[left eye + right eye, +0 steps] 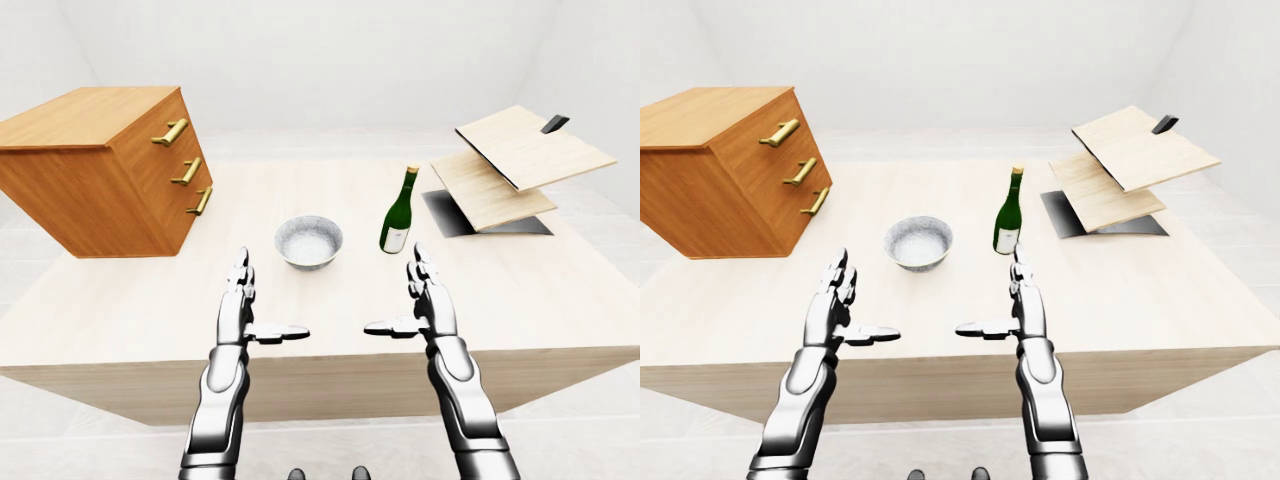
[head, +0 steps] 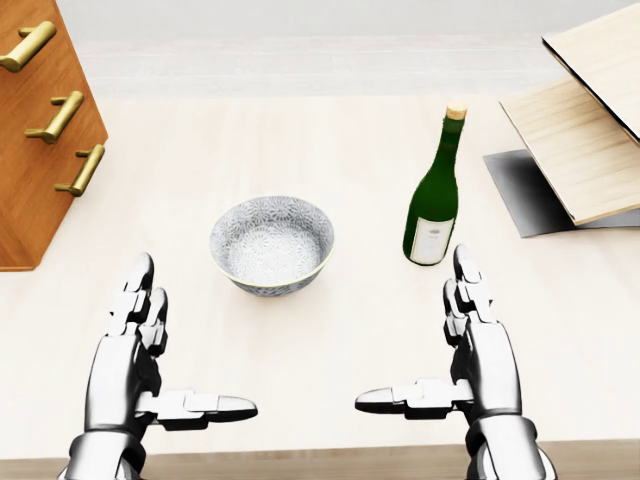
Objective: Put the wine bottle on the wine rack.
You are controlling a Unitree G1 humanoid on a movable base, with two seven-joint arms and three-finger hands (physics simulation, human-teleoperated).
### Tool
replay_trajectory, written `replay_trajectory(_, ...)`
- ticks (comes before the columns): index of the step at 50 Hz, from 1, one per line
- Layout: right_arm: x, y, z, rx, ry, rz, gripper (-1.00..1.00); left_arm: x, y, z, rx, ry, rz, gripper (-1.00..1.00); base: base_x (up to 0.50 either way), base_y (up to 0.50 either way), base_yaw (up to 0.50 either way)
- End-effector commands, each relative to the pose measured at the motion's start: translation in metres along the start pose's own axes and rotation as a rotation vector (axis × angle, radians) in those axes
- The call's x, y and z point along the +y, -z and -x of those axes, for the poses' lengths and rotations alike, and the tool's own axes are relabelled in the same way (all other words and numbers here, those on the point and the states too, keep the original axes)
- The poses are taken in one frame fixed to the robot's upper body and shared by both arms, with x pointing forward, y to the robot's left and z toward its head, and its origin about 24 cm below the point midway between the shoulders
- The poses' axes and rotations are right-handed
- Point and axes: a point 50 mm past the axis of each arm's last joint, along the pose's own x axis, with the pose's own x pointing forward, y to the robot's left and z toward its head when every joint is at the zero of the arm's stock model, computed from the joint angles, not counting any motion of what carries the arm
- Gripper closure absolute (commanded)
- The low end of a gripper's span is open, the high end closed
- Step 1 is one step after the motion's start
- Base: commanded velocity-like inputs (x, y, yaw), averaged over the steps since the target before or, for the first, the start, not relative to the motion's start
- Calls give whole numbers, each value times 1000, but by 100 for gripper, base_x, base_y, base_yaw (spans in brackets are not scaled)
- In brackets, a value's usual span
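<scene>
Head view is showing both hands, left hand (image 2: 135, 350) and right hand (image 2: 480, 345), hovering spread wide, gripping nothing; wine bottle (image 2: 433, 195) is standing upright at the right hand's twelve o'clock.

One green wine bottle (image 2: 433, 205) stands on one pale wooden table (image 2: 330, 140). There is one patterned grey bowl (image 2: 271, 243), one wooden drawer cabinet (image 1: 100, 170) carrying three brass handles (image 1: 186, 171), and one wine rack (image 1: 512, 165) built of two slanted wooden boards. Two silver robot hands show, one left hand (image 2: 135, 350) and one right hand (image 2: 470, 345).
</scene>
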Motion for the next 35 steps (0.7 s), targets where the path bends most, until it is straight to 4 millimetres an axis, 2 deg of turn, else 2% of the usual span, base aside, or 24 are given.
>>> replay_trajectory(1,-7,-9,1,-14,-5,-12,-100,11,-11,9,-30,-15,-2,-100,0,0,0)
replay_trajectory(5,-9,-11,1,-11,0,-19,-100,13,-20,14,-46,-17,-9,-100,0,0,0)
replay_trajectory(7,-9,-15,2,-24,-1,-17,-100,15,-33,19,-101,-18,-15,-100,0,0,0)
replay_trajectory(10,-10,-19,3,-43,1,-19,-100,16,-41,22,-137,-17,-15,-100,0,0,0)
replay_trajectory(17,-9,-48,14,-166,-9,-8,-100,18,-58,32,-204,-8,-44,-100,0,0,0)
replay_trajectory(21,-9,-61,18,-224,-20,-20,-100,21,-79,45,-294,-7,-56,-100,0,0,0)
replay_trajectory(27,-7,-63,18,-235,-31,-4,-100,21,-78,48,-289,-9,-61,-100,-3,0,0)
replay_trajectory(35,-8,-56,13,-205,-29,-24,-100,16,-75,48,-275,14,-81,-100,-40,4,0)
